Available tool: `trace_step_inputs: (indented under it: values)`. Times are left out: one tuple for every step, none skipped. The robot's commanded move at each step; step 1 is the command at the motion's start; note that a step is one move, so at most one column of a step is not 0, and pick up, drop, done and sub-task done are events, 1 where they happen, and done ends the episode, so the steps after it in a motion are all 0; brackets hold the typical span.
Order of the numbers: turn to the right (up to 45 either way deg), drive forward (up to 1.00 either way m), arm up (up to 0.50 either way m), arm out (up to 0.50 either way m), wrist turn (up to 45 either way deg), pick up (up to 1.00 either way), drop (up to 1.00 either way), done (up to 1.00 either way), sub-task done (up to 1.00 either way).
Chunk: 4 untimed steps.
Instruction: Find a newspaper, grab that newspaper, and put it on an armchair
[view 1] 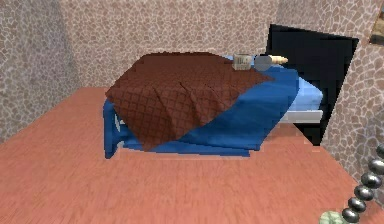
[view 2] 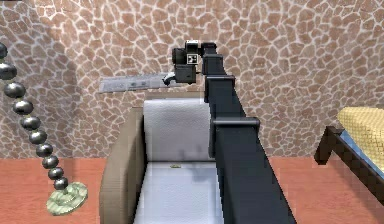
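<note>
In the forward view I see stone-patterned walls (view 1: pixel 40 50) and a reddish floor (view 1: pixel 150 190). The bed (view 1: pixel 190 95) sits at centre under a brown quilt (view 1: pixel 170 90). A blue sheet (view 1: pixel 250 125) spills toward 5 o'clock, and a black headboard (view 1: pixel 315 60) stands at 2 o'clock. A pale pillow (view 1: pixel 272 60) lies by the headboard. A small grey thing (view 1: pixel 242 66) that I cannot name sits just beside the pillow, at its 9 o'clock. A string of grey beads (view 1: pixel 365 190) rises in the corner at 5 o'clock.

In the arm side view the armchair (view 2: pixel 175 130), with tan sides and pale grey cushions, stands at 6 o'clock against the stone wall. The arm (view 2: pixel 240 150) crosses the chair's right side, running from the bottom edge up toward 12 o'clock. At 4 o'clock I see a yellow mattress (view 2: pixel 365 125) on a dark frame (view 2: pixel 330 150). The beads show here too at 9 o'clock, dropping to a greenish base (view 2: pixel 67 200) at 8 o'clock.

The newspaper (view 2: pixel 128 85) is a flat grey sheet, roughly level, at 9 o'clock from the gripper (view 2: pixel 170 78). It hangs from the gripper's far end, clear of the chair, near 11 o'clock above the chair's back. The gripper holds it. I cannot tell how the fingers are set.
</note>
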Motion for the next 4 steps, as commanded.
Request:
trace_step_inputs:
  values:
    - [0.0,0.00,-0.46,0.00,0.0,0.00,0.00,0.00,0.00]
    - [0.0,0.00,-0.50,0.00,0.0,0.00,0.00,0.00,0.00]
    - [0.0,0.00,0.00,0.00,0.0,0.00,1.00,0.00,0.00]
    - [0.0,0.00,0.00,-0.10,0.0,0.00,0.00,0.00,0.00]
